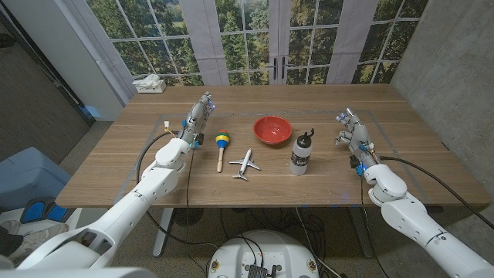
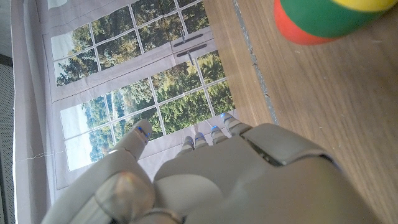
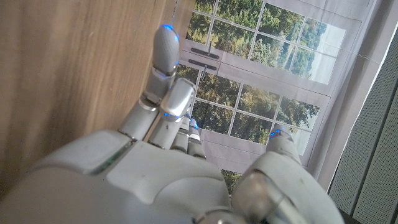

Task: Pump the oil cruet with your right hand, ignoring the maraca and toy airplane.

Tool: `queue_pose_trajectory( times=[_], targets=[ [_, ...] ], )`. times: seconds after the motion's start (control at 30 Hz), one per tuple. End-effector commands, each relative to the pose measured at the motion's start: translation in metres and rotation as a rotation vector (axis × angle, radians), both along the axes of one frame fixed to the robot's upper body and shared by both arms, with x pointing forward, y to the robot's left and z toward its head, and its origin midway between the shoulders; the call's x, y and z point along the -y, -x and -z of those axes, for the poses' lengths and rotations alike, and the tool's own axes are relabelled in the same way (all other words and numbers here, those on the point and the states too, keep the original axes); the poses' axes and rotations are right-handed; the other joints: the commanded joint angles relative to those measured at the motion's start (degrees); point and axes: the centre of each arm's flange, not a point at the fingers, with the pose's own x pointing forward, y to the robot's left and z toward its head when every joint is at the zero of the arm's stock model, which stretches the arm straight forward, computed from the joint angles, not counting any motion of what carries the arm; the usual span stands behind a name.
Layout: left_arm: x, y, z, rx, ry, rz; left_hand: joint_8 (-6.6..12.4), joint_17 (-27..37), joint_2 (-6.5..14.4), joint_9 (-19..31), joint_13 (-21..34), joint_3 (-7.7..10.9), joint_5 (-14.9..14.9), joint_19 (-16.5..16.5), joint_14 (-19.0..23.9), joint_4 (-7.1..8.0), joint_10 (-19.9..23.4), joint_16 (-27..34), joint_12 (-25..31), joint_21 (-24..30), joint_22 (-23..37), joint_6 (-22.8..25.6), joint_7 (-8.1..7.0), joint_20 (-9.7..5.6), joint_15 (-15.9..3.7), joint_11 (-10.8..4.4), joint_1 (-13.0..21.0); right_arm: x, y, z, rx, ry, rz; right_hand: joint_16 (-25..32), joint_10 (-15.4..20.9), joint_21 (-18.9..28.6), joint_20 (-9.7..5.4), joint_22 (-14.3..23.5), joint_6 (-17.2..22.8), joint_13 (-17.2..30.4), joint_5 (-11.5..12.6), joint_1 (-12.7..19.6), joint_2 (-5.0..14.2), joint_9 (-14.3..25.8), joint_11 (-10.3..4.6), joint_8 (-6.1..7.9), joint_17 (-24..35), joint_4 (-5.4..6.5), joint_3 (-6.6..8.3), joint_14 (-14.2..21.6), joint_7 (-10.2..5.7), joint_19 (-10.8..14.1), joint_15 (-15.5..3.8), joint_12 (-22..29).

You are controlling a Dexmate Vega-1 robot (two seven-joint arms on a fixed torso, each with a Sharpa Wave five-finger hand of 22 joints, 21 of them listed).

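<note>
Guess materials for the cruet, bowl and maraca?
Oil cruet: whitish body, probably hard plastic, with a black pump top that looks plastic. Red bowl: uniform glossy red, likely plastic or glazed ceramic; can't tell which. Maraca: pale unpainted handle suggests wood; head painted in smooth colour bands.

bare table [image 1: 332,166] between right robot hand [image 1: 351,131], cruet [image 1: 302,152]
</note>
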Motion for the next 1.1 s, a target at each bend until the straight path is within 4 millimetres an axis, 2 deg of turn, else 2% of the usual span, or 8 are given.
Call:
queue_pose_trajectory(
  times=[0.03,0.23,0.67,1.1],
  targets=[
    [0.000,0.004,0.001,0.010,-0.004,0.006,0.21,0.1,1.7,0.2,0.1,-0.08,-0.1,-0.2,-5.2,-0.41,-1.9,0.0,0.1,-0.1,0.1,-0.1,-0.50,-5.13,-5.55,-0.46,0.6,0.000,0.022,0.016,0.028,-0.045,0.031,0.5,1.6,-0.2,-0.21,-1.3,2.1,0.1,0.4,0.5,-0.04,0.1,0.35,0.77,0.1,0.08,0.32,1.2,0.46,0.7,-0.16,0.8],
    [0.001,0.006,0.001,0.013,-0.011,0.009,0.22,0.1,1.6,0.2,0.1,-0.19,-0.1,-0.1,-5.2,-0.66,-1.9,0.0,0.1,-0.1,0.1,-0.1,-0.61,-5.09,-5.73,-0.71,0.6,0.000,0.030,0.021,0.027,-0.032,0.039,0.8,3.4,0.5,-0.54,-1.2,3.4,0.1,0.4,1.2,0.35,0.1,0.71,1.02,0.1,-0.10,0.75,2.6,0.60,1.4,-0.22,1.2],
    [0.004,0.011,0.004,0.019,-0.012,0.015,0.27,0.1,1.6,0.2,0.1,-0.38,-0.2,0.4,-5.1,-1.14,-1.8,0.0,0.1,0.1,0.1,0.0,-0.77,-5.07,-5.82,-0.81,0.7,-0.003,0.043,0.028,0.001,-0.002,0.043,0.8,0.7,0.4,-0.87,-1.7,2.1,0.1,0.4,2.9,0.05,0.2,0.05,0.25,0.2,-0.90,1.41,3.1,0.24,0.3,-0.06,-0.2],
    [0.006,0.014,0.005,0.021,-0.015,0.015,0.28,0.1,1.7,0.2,0.1,-0.55,-0.3,0.9,-4.7,-1.54,-1.7,0.1,0.2,0.2,0.1,0.0,-0.80,-4.99,-5.88,-0.91,0.7,-0.007,0.060,0.044,0.005,-0.028,0.062,0.5,0.7,0.3,-0.78,-2.3,2.0,0.1,0.4,3.5,-0.09,0.2,0.17,0.20,0.1,-0.96,1.63,2.8,0.12,0.4,-0.04,-0.2]
  ],
)
